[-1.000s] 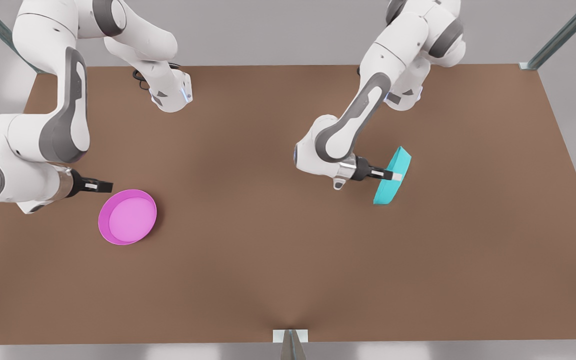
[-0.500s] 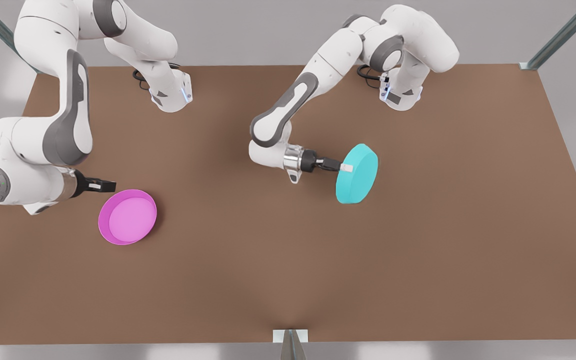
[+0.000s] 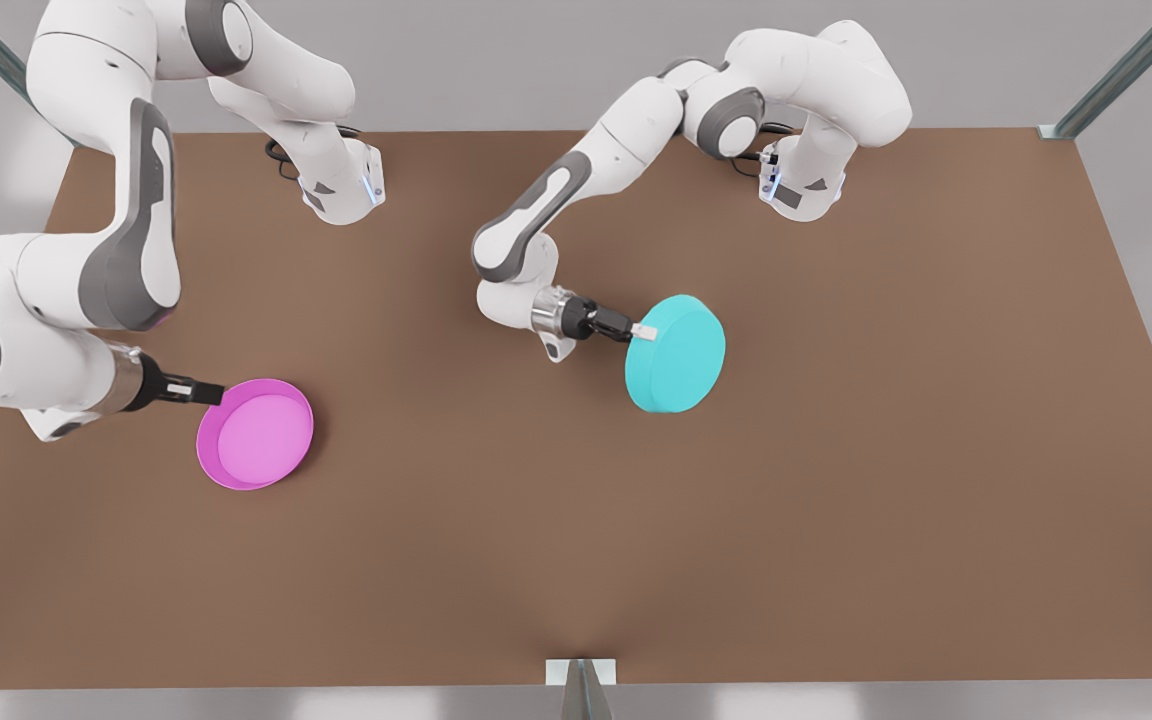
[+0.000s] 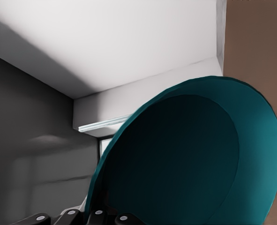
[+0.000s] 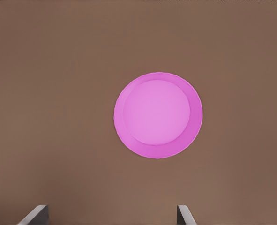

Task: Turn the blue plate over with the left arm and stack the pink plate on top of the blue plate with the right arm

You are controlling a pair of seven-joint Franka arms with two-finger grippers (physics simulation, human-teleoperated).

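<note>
The left gripper [image 3: 644, 332] is clamping the rim of the blue plate [image 3: 677, 354], holding it off the table [image 3: 836, 500] with its flat base turned toward the front camera and slightly tilted. In the left wrist view the plate's dark hollow inside [image 4: 185, 164] is facing the camera. The left arm [image 3: 576, 190] is reaching in from the far edge, elbow bent low, forearm slanting down toward the front view's left and gripper pointing toward the right. The plate is hanging near the middle of the table.

The right gripper [image 3: 208, 394] is sitting at the pink plate [image 3: 256, 433], its tips at the rim's upper left edge in the front view; its fingers [image 5: 35, 214] are spread apart. The right arm [image 3: 126, 240] is folding down on the front view's left, wrist level. The pink plate is lying rim-up on the table, well apart from the blue one.
</note>
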